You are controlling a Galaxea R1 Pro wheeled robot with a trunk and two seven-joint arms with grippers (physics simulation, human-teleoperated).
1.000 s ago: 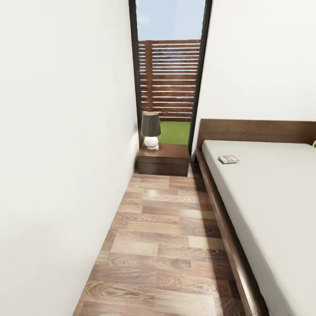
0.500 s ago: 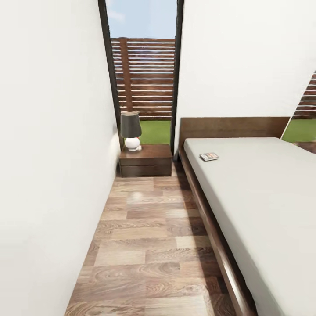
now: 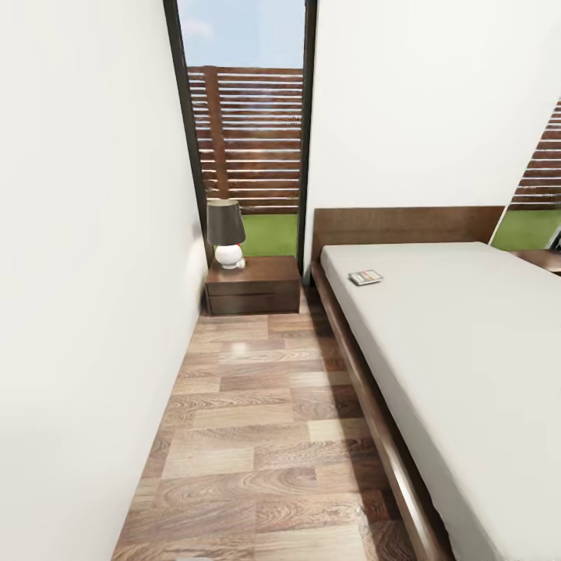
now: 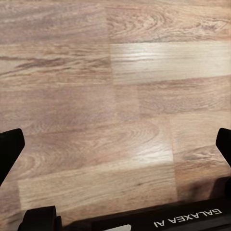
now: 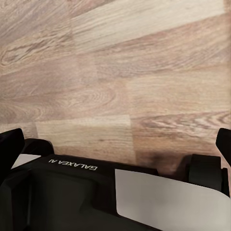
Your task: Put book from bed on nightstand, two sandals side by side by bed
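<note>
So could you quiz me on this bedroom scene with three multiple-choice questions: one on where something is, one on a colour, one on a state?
1. Where does the book lie?
A. on the floor
B. on the bed, near the headboard
C. on the nightstand

2. What colour is the lamp's shade?
A. dark grey
B. bright red
C. yellow

3. How are the robot's two grippers?
A. both open, holding nothing
B. both shut on sandals
C. one shut on the book

Answers:
1. B, it rests on the bed mattress by the headboard.
2. A, the lamp on the nightstand has a dark grey shade.
3. A, the left gripper and right gripper have fingers wide apart over bare floor.
</note>
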